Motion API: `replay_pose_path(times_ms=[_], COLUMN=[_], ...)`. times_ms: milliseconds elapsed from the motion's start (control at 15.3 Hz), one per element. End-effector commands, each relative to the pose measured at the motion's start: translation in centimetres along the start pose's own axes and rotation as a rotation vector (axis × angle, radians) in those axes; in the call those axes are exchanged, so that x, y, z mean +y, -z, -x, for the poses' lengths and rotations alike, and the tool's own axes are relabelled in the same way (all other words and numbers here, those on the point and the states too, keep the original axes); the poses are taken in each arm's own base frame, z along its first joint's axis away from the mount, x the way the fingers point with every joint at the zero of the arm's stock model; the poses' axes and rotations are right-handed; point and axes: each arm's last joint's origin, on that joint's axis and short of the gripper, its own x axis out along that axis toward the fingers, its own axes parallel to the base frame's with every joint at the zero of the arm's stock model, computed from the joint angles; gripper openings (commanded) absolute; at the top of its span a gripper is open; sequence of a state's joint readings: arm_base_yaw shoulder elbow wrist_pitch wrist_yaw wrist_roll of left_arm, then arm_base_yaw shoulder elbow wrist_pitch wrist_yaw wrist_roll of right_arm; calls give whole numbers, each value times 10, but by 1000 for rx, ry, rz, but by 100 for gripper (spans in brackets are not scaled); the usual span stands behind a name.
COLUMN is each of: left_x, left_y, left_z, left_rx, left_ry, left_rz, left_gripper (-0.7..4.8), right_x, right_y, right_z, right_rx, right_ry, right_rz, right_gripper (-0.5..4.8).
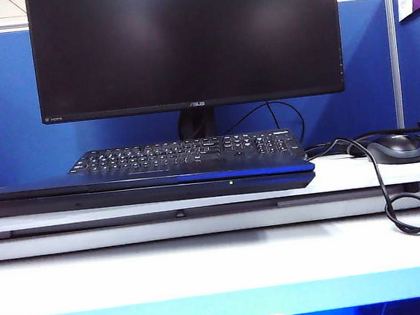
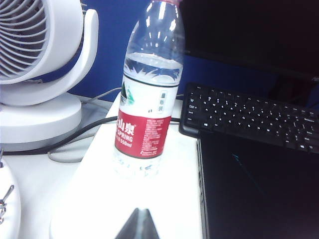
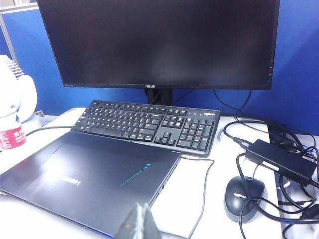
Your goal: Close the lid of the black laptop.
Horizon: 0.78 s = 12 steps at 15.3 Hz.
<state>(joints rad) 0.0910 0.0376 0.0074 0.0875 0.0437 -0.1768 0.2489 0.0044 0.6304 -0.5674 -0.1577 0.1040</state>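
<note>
The black laptop (image 1: 146, 188) lies flat on the white desk in front of the keyboard. Its lid (image 3: 94, 172) is down flat on the base, logo side up, and a small green LED shows on the front edge. In the left wrist view the laptop (image 2: 259, 194) fills the corner beside the bottle. My left gripper (image 2: 141, 211) is shut and empty, hovering over the white desk beside the laptop's left edge. My right gripper (image 3: 140, 206) is shut and empty, above the laptop's front right corner. Neither gripper shows in the exterior view.
A large ASUS monitor (image 1: 183, 40) stands behind a black keyboard (image 1: 187, 154). A water bottle (image 2: 149, 94) and a white fan (image 2: 40, 69) sit at the left. A mouse (image 3: 243, 196), a power brick (image 3: 281, 160) and tangled cables (image 1: 418, 211) lie at the right.
</note>
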Motion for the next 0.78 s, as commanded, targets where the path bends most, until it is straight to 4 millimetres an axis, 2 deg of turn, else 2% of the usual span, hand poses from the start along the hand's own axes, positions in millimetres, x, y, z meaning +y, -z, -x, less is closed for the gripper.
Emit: replay_pose_path(times_ms=[65, 784], left_x=[-3, -5], left_y=[0, 3], left_z=[2, 2], left_rx=[-3, 23], left_ry=[31, 58], left_rz=[4, 7], left_gripper=[-4, -4], right_x=[1, 1], right_y=[-3, -3], right_z=[1, 1], right_rx=[-17, -17], right_ry=[-3, -3], right_rz=[2, 2], right_gripper=[-1, -1])
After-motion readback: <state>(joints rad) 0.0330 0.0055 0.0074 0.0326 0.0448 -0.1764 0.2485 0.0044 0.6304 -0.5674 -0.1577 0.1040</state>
